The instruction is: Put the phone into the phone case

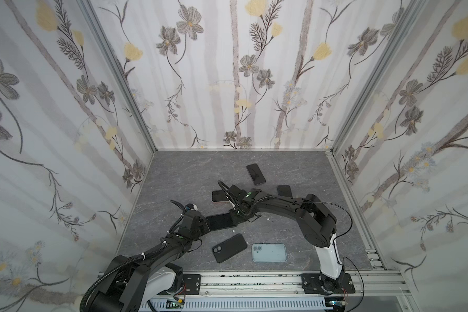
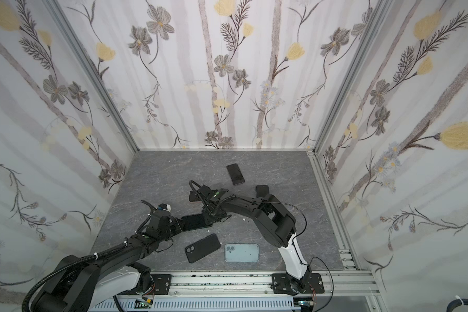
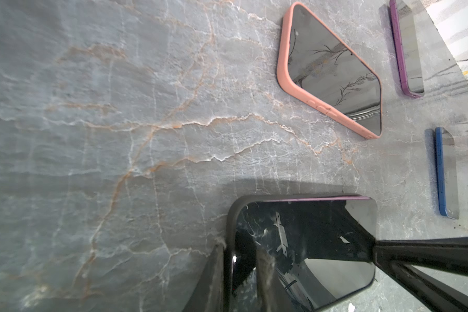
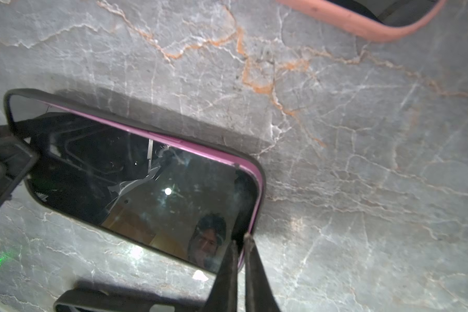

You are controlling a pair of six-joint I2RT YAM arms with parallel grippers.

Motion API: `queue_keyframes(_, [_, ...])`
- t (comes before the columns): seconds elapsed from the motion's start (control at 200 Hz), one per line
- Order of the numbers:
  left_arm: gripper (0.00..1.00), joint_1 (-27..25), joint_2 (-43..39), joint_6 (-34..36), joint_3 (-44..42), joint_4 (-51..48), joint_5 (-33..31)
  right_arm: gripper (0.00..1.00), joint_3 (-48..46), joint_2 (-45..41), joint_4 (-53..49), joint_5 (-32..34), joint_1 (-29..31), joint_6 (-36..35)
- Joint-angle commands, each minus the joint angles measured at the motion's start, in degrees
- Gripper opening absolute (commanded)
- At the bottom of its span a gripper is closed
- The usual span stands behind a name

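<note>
**Right wrist view: phone in black case, one edge proud**

Phone [image 4: 146, 183] lies screen-up inside the case [image 3: 231, 216], at the middle of the surface [image 1: 173, 175] in both top views, spanning the gap between the two arms. Its purple edge shows above the case lip along one long side and round one corner. A shadow falls on the surface beside that side.

Right gripper [image 4: 241, 240]: fingers nearly together, pinched on the case rim at one short end, with one finger over the glass and one outside the wall.

Left gripper [image 3: 241, 248]: fingers parted astride the rim at the opposite end.

Pink-cased phone [image 3: 333, 67] lies just above centre in a top view, partly under the right arm. Purple-cased phone [image 1: 256, 174] and blue-cased phone [image 1: 284, 191] lie further up and right. Spare black case [image 1: 229, 248] and pale blue case [image 1: 268, 252] lie at lower centre, just beside each other.
</note>
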Motion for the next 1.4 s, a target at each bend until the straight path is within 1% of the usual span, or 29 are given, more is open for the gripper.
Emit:
queue_keyframes(0.0, [0.21, -0.1, -1.2, -0.5, 0.3, -5.1, -1.0, 0.18, 0.6, -0.2, -2.8, 2.6, 0.2, -0.3])
queue_keyframes(0.135, [0.24, 0.0, -6.0, -0.6, 1.9, -7.9, -4.1, 0.22, 2.7, -3.6, -2.9, 4.5, 0.1, -0.2])
queue_keyframes(0.25, [0.26, 0.2, -8.1, -0.2, 3.1, -8.5, -6.4, 0.23, 4.8, -3.5, -3.0, 3.9, -0.4, -0.7])
queue_keyframes(0.315, [0.26, 0.3, -7.1, 0.3, 3.6, -8.3, -6.6, 0.24, 5.8, -2.3, -3.0, 2.6, -1.1, -1.0])
queue_keyframes(0.4, [0.27, 0.5, -5.0, 0.7, 4.2, -7.7, -5.7, 0.23, 7.6, -0.5, -3.4, 2.5, -1.5, -1.2])
queue_keyframes(0.6, [0.27, 0.6, -2.0, 0.2, 4.9, -5.5, -4.1, 0.19, 10.8, 2.6, -4.7, 2.5, -2.2, -1.6])
queue_keyframes(0.784, [0.26, 0.6, -0.1, 0.6, 5.1, -5.1, -3.2, 0.15, 10.6, 4.4, -6.3, 1.3, -2.3, -2.3])
queue_keyframes(1.054, [0.24, 0.6, 1.6, 0.9, 5.2, -4.2, -2.2, 0.15, 9.1, 5.2, -6.4, 0.8, -2.2, -2.4])
queue_keyframes(1.174, [0.21, 0.7, 2.4, 1.1, 5.4, -3.9, -2.1, 0.14, 9.2, 5.8, -6.5, 1.1, -2.2, -2.6])
queue_keyframes(1.394, [0.20, 0.7, 3.5, 1.5, 5.3, -3.5, -2.0, 0.12, 8.9, 7.4, -7.1, 1.3, -2.2, -2.9])
